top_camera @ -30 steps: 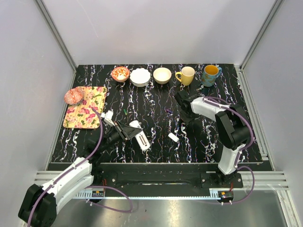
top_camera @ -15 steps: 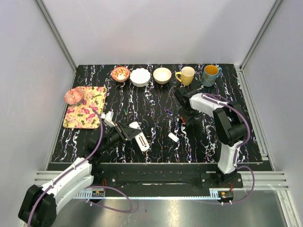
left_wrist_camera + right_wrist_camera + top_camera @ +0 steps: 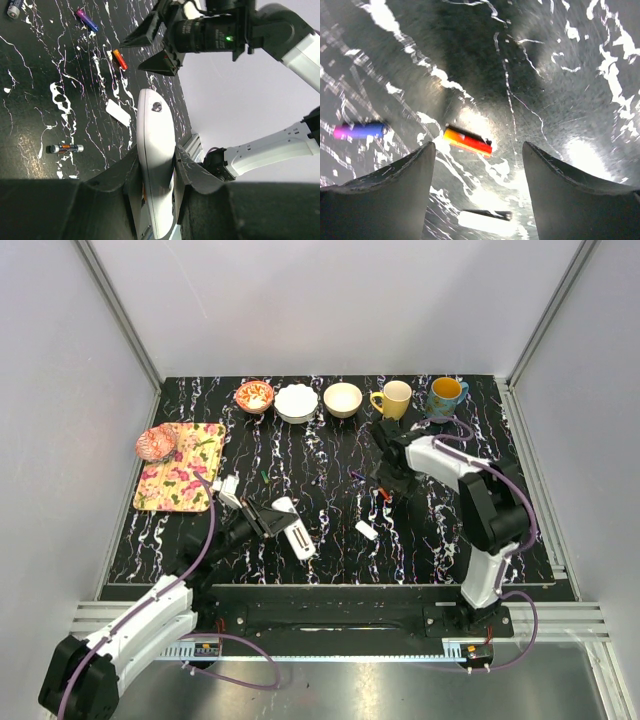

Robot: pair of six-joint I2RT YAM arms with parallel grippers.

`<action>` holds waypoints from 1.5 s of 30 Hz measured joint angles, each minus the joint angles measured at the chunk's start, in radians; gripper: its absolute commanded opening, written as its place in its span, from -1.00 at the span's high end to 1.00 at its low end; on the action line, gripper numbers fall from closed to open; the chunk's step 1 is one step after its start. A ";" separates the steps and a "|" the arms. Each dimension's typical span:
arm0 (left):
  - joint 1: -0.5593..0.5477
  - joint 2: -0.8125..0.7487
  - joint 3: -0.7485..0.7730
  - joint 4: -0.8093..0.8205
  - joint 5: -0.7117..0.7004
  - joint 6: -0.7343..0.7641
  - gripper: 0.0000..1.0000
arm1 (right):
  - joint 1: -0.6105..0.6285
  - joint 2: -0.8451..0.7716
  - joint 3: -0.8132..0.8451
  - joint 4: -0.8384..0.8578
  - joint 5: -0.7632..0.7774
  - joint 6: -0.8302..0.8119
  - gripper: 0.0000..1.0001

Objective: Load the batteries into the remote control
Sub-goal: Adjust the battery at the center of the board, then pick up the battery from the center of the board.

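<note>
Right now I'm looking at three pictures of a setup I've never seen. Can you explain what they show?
Two robot arms are bolted at the near edge of a black white-veined table. One picture looks down from above; the other two come from cameras on each wrist. The left hand grips a slim white plastic remote control. The right hand is open above a reddish-orange battery lying on the table, with a purple battery nearby. Bowls, mugs and a flowered tray sit farther back.
</note>
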 measured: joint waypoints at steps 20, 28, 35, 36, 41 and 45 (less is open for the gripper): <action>-0.016 0.060 -0.017 0.054 0.001 -0.005 1.00 | 0.031 -0.169 -0.192 0.282 -0.212 -0.955 0.02; -0.019 0.060 -0.017 0.056 0.002 -0.003 1.00 | 0.034 -0.092 -0.129 0.281 -0.189 -1.006 0.31; -0.019 0.060 -0.017 0.055 0.004 0.003 1.00 | 0.034 -0.061 -0.128 0.284 -0.177 -1.011 0.24; -0.019 0.060 -0.017 0.055 0.004 0.004 1.00 | 0.034 -0.061 -0.128 0.285 -0.175 -1.011 0.24; -0.019 0.062 -0.017 0.057 0.004 0.008 1.00 | 0.034 -0.061 -0.128 0.288 -0.174 -1.011 0.25; -0.019 0.077 -0.017 0.056 0.005 0.008 1.00 | 0.034 -0.061 -0.130 0.291 -0.174 -1.011 0.26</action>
